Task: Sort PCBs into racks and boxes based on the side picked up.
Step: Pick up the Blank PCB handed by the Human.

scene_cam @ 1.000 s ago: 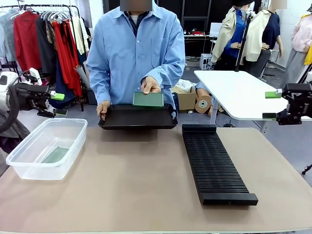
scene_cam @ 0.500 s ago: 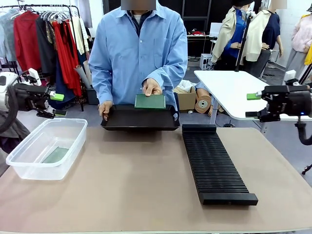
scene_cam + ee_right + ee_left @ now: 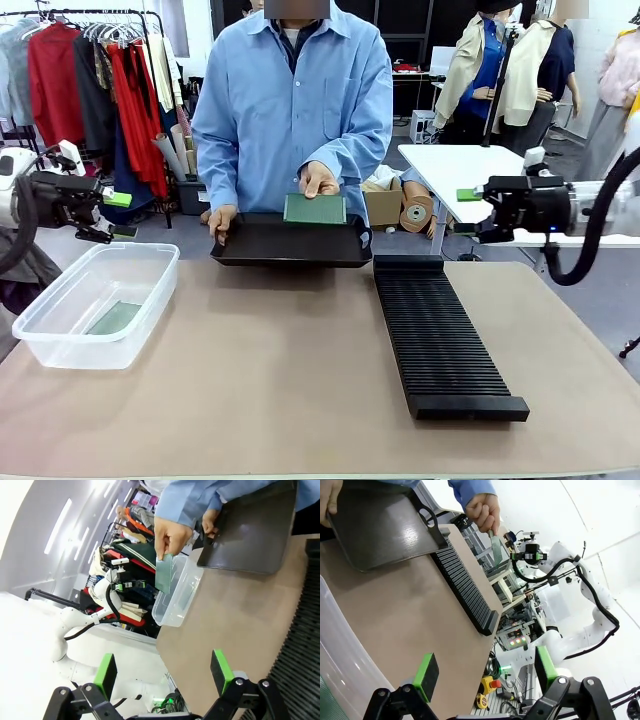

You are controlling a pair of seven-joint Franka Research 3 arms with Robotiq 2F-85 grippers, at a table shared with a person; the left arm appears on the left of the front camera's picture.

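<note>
Over a smooth black tray (image 3: pixel 290 245), the person's hand holds one green PCB (image 3: pixel 314 208) upright; the other hand grips the tray's left edge. A second PCB (image 3: pixel 113 318) lies flat in the clear box (image 3: pixel 95 300) at the table's left. The long ribbed black rack (image 3: pixel 440 335) lies right of centre. My left gripper (image 3: pixel 120 214) hangs open above and behind the box, with nothing between its fingers (image 3: pixel 426 676). Open and empty too, my right gripper (image 3: pixel 466 213) hovers past the rack's far end, pointing at the held PCB (image 3: pixel 164 574), still well short of it.
The person holds the tray (image 3: pixel 255 535) up just above the table's far edge. A clothes rail stands behind the left arm, and a white table (image 3: pixel 480 190) is behind the right arm. Bare brown tabletop lies between the box (image 3: pixel 180 595) and the rack (image 3: pixel 300 645).
My right arm has swept left from the picture's right edge toward the person's raised PCB. The person has shifted the tray and PCB slightly right. My left arm has not moved.
</note>
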